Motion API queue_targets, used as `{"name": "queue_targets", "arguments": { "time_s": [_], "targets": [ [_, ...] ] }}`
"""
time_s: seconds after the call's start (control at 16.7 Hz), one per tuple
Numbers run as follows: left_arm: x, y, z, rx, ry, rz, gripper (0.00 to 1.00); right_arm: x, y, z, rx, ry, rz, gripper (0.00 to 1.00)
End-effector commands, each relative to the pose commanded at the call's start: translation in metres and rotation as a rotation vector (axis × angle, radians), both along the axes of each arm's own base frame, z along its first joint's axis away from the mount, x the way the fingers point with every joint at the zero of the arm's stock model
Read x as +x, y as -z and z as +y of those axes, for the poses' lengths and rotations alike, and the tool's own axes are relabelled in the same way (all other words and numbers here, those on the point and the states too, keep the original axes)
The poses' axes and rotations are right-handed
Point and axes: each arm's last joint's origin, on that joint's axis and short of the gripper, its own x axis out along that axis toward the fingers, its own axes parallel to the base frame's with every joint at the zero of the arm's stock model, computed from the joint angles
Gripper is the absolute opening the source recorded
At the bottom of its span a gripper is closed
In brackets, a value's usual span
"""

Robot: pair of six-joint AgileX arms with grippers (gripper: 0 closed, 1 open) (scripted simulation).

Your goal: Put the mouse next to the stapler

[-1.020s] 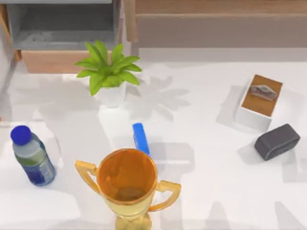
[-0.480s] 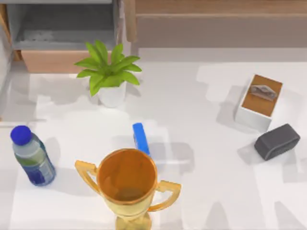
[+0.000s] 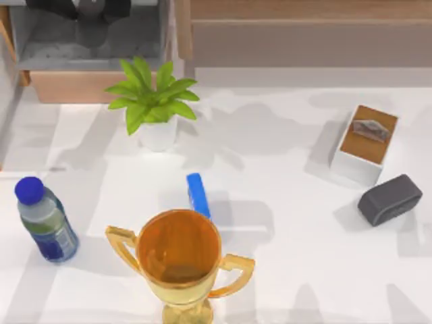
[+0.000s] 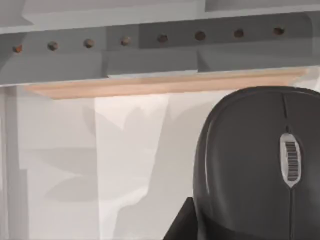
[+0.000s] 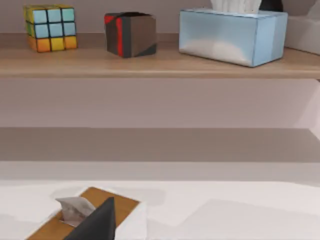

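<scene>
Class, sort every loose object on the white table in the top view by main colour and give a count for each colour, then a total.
Blue: 2, the stapler and the blue-capped bottle
Gold: 1, the trophy cup
Green: 1, the potted plant
Grey: 1, the rounded block
White and brown: 1, the tissue box
Total: 6

Left arm reaches in at the upper left corner of the top view. Its dark left claw [image 3: 77, 8] sits against the top edge of the frame and is partly cut off by it. In the left wrist view a dark wedge of that claw [image 4: 181, 225] pokes up at the bottom edge, just right of centre. Grip state can't be read. Right arm: a dark wedge of the right claw [image 5: 97, 222] shows at the lower left of the right wrist view, pointing up, camera held level. Grip state can't be read there either.
</scene>
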Motion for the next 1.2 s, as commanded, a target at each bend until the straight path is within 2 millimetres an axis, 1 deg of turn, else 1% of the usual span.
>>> {"name": "queue_targets", "arguments": {
  "time_s": [0.18,0.3,0.42,0.54,0.66,0.84,0.96,1.2],
  "targets": [
    [-0.025,0.024,-0.076,-0.072,0.045,0.060,0.00,0.000,0.000,0.000,0.000,0.000,0.000,1.00],
    [-0.045,0.045,-0.121,-0.109,0.054,0.113,0.00,0.000,0.000,0.000,0.000,0.000,0.000,1.00],
    [-0.066,0.069,-0.158,-0.126,0.042,0.173,0.00,0.000,0.000,0.000,0.000,0.000,0.000,1.00],
    [-0.085,0.096,-0.186,-0.125,0.015,0.231,0.00,0.000,0.000,0.000,0.000,0.000,0.000,1.00],
    [-0.101,0.121,-0.205,-0.108,-0.022,0.279,0.00,0.000,0.000,0.000,0.000,0.000,0.000,1.00],
    [-0.114,0.151,-0.220,-0.080,-0.074,0.323,0.00,0.000,0.000,0.000,0.000,0.000,0.000,1.00],
    [-0.116,0.157,-0.222,-0.072,-0.088,0.331,0.00,0.000,0.000,0.000,0.000,0.000,0.000,1.00],
    [-0.116,0.157,-0.222,-0.072,-0.088,0.331,0.00,0.000,0.000,0.000,0.000,0.000,0.000,1.00]
  ]
}}
